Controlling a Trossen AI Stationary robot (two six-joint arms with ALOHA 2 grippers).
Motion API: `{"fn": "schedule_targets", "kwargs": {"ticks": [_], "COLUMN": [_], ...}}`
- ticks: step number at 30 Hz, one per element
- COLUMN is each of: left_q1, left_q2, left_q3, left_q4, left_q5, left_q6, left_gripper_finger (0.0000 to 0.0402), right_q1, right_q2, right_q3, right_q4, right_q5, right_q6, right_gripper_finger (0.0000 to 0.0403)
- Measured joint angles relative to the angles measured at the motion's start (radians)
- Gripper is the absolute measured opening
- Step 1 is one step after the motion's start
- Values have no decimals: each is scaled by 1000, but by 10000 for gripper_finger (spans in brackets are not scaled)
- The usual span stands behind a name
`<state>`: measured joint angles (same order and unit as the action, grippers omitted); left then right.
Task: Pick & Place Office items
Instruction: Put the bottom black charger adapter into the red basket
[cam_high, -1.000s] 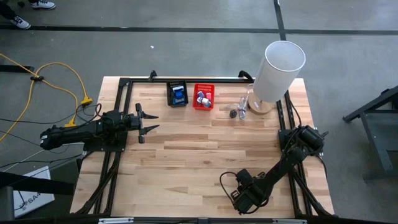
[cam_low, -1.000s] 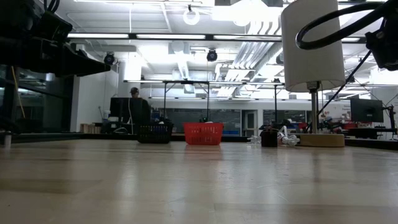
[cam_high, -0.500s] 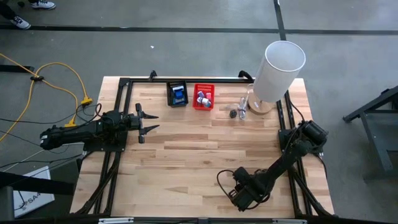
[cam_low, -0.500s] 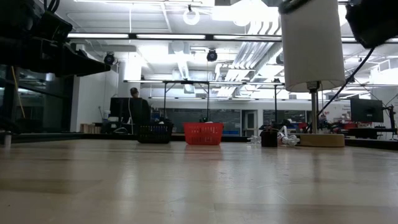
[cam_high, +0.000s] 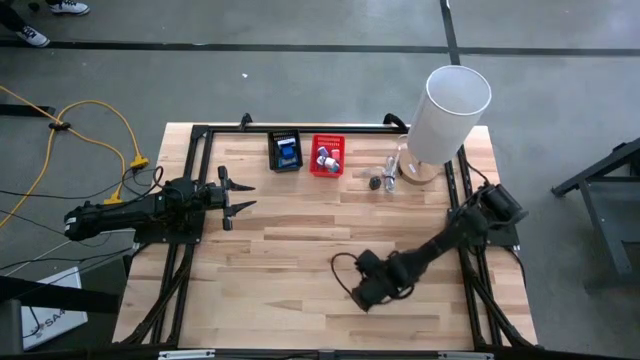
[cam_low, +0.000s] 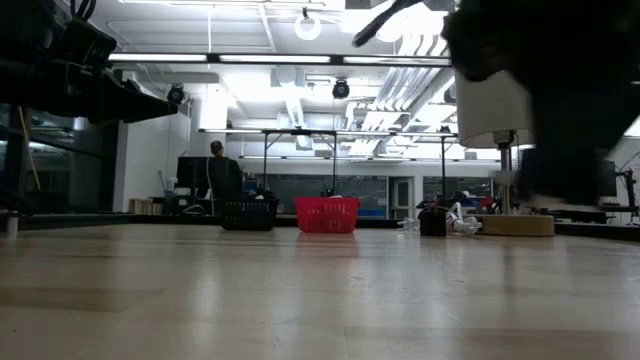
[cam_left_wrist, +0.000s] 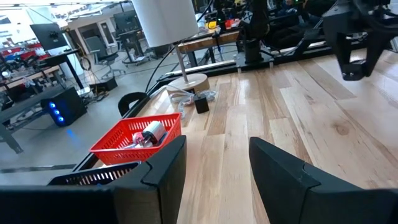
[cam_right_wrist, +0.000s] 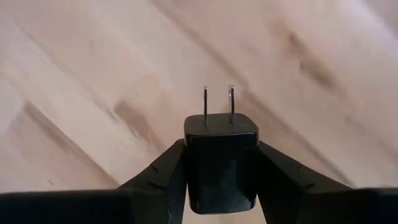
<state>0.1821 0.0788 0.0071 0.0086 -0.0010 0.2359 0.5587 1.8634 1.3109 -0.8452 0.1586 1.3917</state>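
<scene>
Table (cam_high: 300, 250) of pale wood planks, seen from above with both arms over it. At your far left, the left gripper (cam_high: 238, 199) waits above the table's left side, its fingers spread apart and holding nothing; in its own wrist view the two dark fingers (cam_left_wrist: 163, 171) stand well apart with bare wood between them. Further right, along the far edge, you see the black basket (cam_high: 285, 151) with a blue piece inside, and just beside it the red basket (cam_high: 326, 156), which holds small white and silver office items (cam_left_wrist: 151, 131). Right of the baskets, a few loose office items lie on the wood near the wooden base of the tall white cylinder (cam_high: 448, 112): a small black block (cam_high: 376, 183) and a clear or silver piece (cam_high: 389, 170) just beside it. The low view shows the same row at the table's far side, with a person (cam_low: 216, 170) in the room beyond. Nearer the front and right of centre, the right gripper (cam_high: 362, 294) reaches inward from the right edge. You see in its wrist view that its fingers are clamped on a black plug adapter (cam_right_wrist: 221, 163), two metal prongs pointing away from the wrist, held above bare wood.
</scene>
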Motion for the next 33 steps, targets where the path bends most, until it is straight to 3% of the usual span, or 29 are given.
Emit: {"fn": "schedule_targets", "kwargs": {"ticks": [13, 22, 33], "left_q1": [0, 0, 0], "left_q2": [0, 0, 0], "left_q3": [0, 0, 0], "left_q4": [0, 0, 0], "left_q5": [0, 0, 0], "left_q6": [0, 0, 0], "left_gripper_finger": [167, 167, 167], "right_q1": [-288, -512, -693], "right_q2": [-87, -95, -95], "right_q3": [0, 0, 0], "right_q4": [67, 170, 285], "right_q5": [25, -63, -116], "right_q6": [-386, -650, -868], "right_gripper_finger": [143, 143, 143]}}
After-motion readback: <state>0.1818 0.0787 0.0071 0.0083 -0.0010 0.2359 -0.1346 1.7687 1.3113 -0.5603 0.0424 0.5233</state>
